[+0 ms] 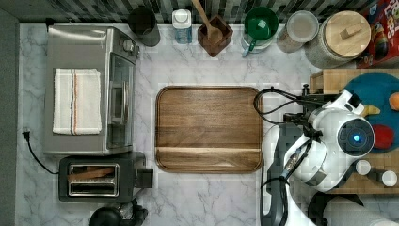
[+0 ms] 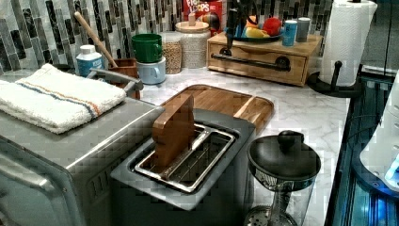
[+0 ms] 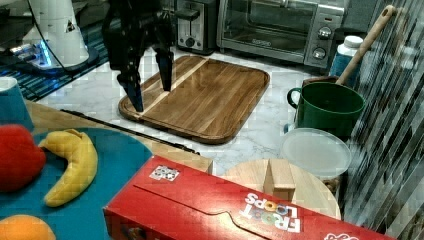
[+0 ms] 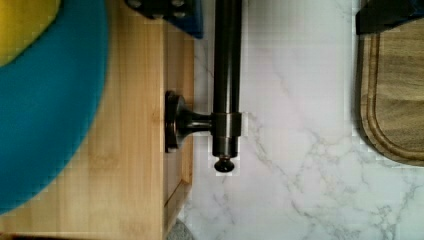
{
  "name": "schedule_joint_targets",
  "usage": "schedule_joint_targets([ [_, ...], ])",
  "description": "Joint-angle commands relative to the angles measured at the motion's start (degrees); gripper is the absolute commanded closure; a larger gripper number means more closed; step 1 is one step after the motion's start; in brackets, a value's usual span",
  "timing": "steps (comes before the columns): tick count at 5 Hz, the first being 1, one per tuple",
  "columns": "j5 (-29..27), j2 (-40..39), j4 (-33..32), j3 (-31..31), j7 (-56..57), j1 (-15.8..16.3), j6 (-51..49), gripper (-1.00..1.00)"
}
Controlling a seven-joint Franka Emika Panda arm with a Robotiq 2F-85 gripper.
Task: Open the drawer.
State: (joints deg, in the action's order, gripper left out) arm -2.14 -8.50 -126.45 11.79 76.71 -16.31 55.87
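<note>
Above the drawer (image 2: 256, 61) on the counter (image 1: 211, 197), the gripper (image 3: 150, 82) hangs with fingers apart over the handle (image 4: 227, 75); the drawer looks closed, the pull not yet begun.

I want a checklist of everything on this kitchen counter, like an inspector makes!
Surface: white marble counter.
Job's things: light-wood drawer, looks shut; black bar handle ungripped.
Clutter: walnut tray, toaster oven with striped towel, toaster, green mug, cereal box, blue plate with banana, paper towel roll.
Gripper: gripper open, above the counter near the handle, holding nothing.
Cables: black cord beside the toaster; black cables on the arm.
Surroundings: tiled backsplash.
</note>
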Motion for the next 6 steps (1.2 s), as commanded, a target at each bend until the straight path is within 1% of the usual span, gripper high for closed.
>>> schedule_joint_targets([
  [1,-6.98,-4.43,-6.31,0.46,4.88,-1.95,10.54,-1.0],
  [2,-6.42,-4.94,-7.5,-0.2,3.88,-2.72,13.83,-1.0],
  [3,-4.21,-4.14,-7.72,0.67,1.26,-1.73,11.96,-1.0],
  [4,-3.61,-3.87,-8.5,0.14,-1.59,-0.72,11.78,-1.0],
  [5,-3.45,-2.97,-8.69,-1.01,-4.59,1.35,9.86,-1.0],
  [6,-6.73,-4.49,-8.7,-3.35,-3.98,1.74,11.24,-1.0],
])
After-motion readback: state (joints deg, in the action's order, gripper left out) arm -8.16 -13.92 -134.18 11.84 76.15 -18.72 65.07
